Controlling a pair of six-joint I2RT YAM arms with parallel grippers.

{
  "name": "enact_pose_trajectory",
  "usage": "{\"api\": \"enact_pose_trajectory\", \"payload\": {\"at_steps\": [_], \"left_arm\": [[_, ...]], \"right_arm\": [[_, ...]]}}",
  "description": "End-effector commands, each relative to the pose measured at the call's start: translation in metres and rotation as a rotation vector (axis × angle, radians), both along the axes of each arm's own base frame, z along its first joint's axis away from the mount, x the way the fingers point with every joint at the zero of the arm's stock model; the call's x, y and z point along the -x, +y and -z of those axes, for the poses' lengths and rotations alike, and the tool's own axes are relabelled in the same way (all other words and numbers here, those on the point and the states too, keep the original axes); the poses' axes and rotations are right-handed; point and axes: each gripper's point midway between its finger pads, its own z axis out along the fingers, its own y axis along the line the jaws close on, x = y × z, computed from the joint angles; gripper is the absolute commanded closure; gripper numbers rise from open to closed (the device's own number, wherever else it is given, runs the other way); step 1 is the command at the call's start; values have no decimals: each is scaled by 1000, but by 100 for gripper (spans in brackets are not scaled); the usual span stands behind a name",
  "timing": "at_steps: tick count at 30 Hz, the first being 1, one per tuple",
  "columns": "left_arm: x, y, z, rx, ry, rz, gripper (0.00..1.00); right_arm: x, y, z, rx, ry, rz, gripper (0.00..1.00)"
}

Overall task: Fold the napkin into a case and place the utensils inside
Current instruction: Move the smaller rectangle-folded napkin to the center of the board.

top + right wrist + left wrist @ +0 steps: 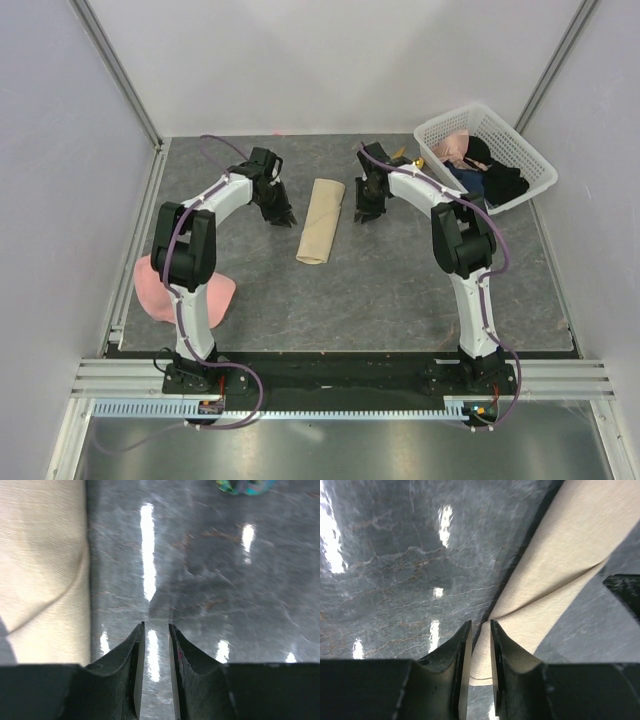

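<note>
The beige napkin (321, 222) lies folded into a long narrow strip in the middle of the dark table, running front to back. My left gripper (284, 216) hovers just left of it with its jaws a little apart. In the left wrist view, the napkin (560, 560) lies flat on the table beyond the left gripper (480, 622), and its end shows through the gap. My right gripper (366, 212) stands just right of the strip. Only bare table shows between the narrowly open jaws of that gripper (156, 625), with the napkin (40, 555) to the left. The utensils (245, 485), green and orange, are cut off by the top edge.
A white basket (520, 150) of dark and pink clothes stands at the back right. A pink cap (160, 285) lies at the front left beside the left arm's base. White walls close in the table on three sides.
</note>
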Motion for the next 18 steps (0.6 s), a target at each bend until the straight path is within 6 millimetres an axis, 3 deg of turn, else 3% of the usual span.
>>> {"api": "enact_pose_trajectory", "payload": {"at_steps": [1, 5, 11, 17, 18], "left_arm": [[12, -5, -2, 32, -13, 39, 72], [29, -12, 12, 57, 30, 47, 74], [49, -17, 17, 54, 50, 72, 75], [75, -14, 12, 60, 60, 87, 76], [79, -14, 4, 67, 49, 84, 76]], "right_arm": [[-13, 30, 1, -131, -8, -43, 68], [-2, 43, 13, -179, 25, -47, 68], [32, 59, 25, -173, 70, -94, 69], [78, 63, 32, -165, 114, -124, 69], [83, 65, 31, -166, 117, -134, 69]]}}
